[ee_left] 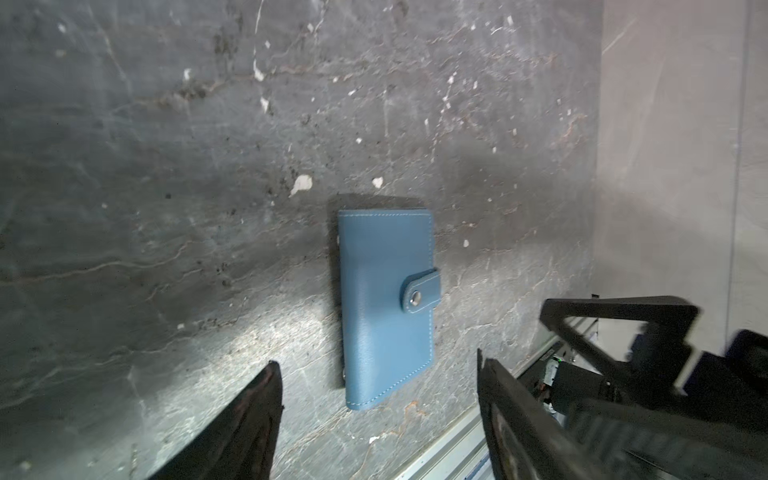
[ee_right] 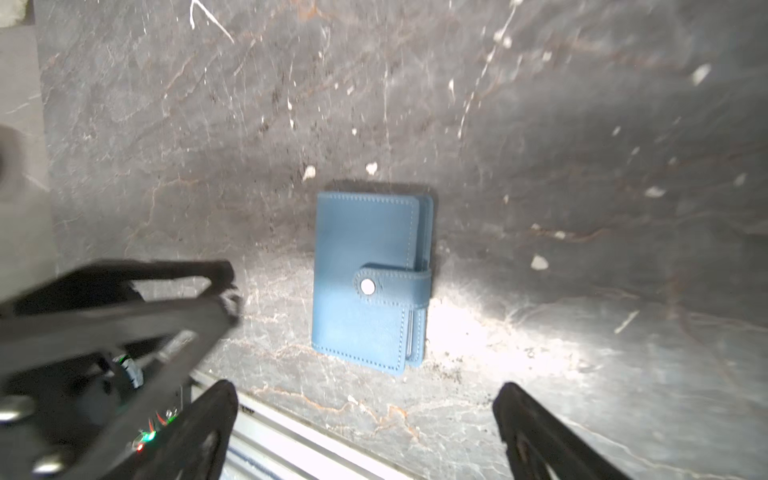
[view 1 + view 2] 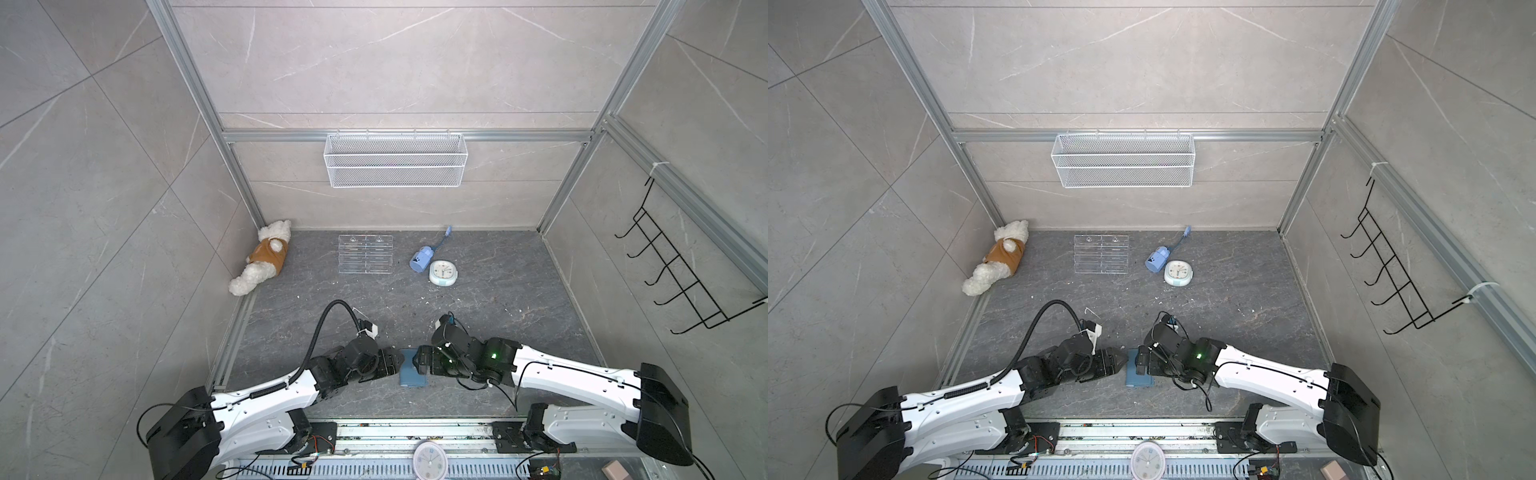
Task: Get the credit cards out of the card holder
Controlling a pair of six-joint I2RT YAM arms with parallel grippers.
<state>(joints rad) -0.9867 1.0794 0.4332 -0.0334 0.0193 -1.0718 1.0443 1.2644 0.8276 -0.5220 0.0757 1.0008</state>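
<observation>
The dusty-blue card holder [image 3: 412, 374] [image 3: 1139, 376] lies flat on the dark stone floor near the front middle, its snap tab [image 2: 390, 286] fastened. Both wrist views show it whole [image 1: 384, 307] [image 2: 361, 249]. The credit cards are hidden inside it; only thin sleeve edges [image 2: 411, 336] peek out at one side. My left gripper [image 3: 397, 359] [image 1: 378, 363] hovers just left of the holder, open, with nothing between its fingers. My right gripper [image 3: 417, 361] [image 2: 366, 387] hovers just right of it, open wide and empty. The two grippers face each other over the holder.
A plush bear [image 3: 264, 257] lies in the back left corner. A clear acrylic rack [image 3: 365, 254], a small blue bottle [image 3: 422, 258] and a round clock [image 3: 443, 272] sit at the back. A wire basket [image 3: 395, 160] hangs on the back wall, black hooks [image 3: 681, 270] on the right wall.
</observation>
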